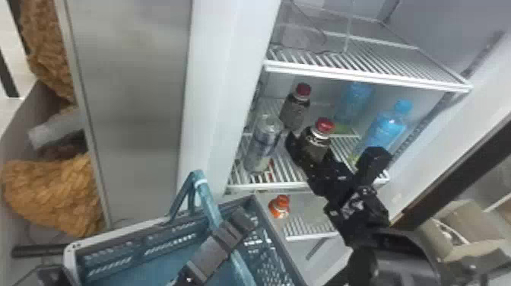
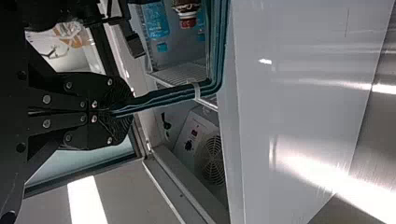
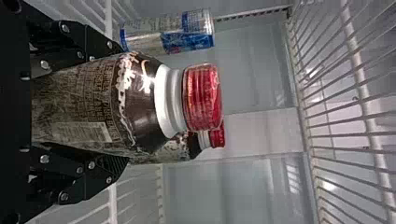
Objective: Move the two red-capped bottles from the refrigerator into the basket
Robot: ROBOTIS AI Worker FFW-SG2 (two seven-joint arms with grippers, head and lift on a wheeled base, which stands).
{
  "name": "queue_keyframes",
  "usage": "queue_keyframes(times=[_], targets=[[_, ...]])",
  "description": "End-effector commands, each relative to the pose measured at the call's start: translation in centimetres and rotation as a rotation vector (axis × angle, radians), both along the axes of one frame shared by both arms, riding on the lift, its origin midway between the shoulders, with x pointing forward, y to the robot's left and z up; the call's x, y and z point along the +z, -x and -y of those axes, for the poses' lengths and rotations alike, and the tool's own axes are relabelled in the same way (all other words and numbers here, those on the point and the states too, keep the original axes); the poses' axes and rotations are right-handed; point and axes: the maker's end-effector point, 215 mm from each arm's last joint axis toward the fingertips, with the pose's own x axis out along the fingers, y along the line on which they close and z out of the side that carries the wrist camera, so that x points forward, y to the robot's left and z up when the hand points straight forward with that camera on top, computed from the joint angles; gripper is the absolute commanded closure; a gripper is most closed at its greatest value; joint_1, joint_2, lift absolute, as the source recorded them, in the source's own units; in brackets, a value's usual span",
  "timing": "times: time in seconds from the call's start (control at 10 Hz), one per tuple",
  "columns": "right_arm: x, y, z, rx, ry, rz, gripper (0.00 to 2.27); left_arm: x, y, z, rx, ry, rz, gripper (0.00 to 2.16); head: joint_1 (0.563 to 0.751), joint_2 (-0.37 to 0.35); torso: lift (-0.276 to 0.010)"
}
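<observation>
In the head view my right gripper (image 1: 315, 161) is around the front red-capped bottle (image 1: 318, 142) at the middle shelf. The right wrist view shows the same bottle (image 3: 93, 100) between the fingers of my right gripper (image 3: 116, 105), which is shut on it, cap beyond the fingertips. Behind it stands the other red-capped bottle (image 1: 296, 108), partly hidden in the right wrist view. My left gripper (image 1: 228, 232) holds the handle (image 1: 207, 196) of the blue basket (image 1: 279, 243). In the left wrist view my left gripper (image 2: 114, 112) is shut on that handle (image 2: 163, 97).
A silver can (image 1: 262, 144) is left of the held bottle; two blue bottles (image 1: 386, 129) are to the right. The wire shelf (image 1: 365, 74) spans above. An orange-capped bottle (image 1: 280, 207) stands lower down. The refrigerator's side edge (image 1: 224, 95) rises behind the basket.
</observation>
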Motion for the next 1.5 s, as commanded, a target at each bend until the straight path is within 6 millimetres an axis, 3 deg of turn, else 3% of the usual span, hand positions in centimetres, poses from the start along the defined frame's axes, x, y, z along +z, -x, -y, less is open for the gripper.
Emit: queue_keyframes(times=[0.0,0.4,0.8,1.1,1.4], targets=[[1.3,2.3,0.1,0.002,0.019,-0.003,1.28,0.1,0.0,0.0,0.001,0.002,0.002,1.20,0.695,-0.350,0.000],[1.9,8.5,0.3,0.009,0.042,-0.060,1.28,-0.1,0.0,0.0,0.001,-0.002,-0.002,1.20,0.695,-0.350,0.000],[4.4,12.4,-3.3,0.084,0.017,-0.070,1.28,-0.2,0.1,0.1,-0.003,-0.001,-0.005,1.20,0.695,-0.350,0.000],[5.1,14.4,-5.6,0.139,-0.003,-0.086,1.28,-0.4,0.1,0.1,-0.003,-0.003,-0.010,1.20,0.695,-0.350,0.000],[7.5,16.8,-10.9,0.257,-0.090,-0.072,1.28,-0.5,0.1,0.2,-0.004,-0.005,-0.009,1.20,0.695,-0.350,0.000]])
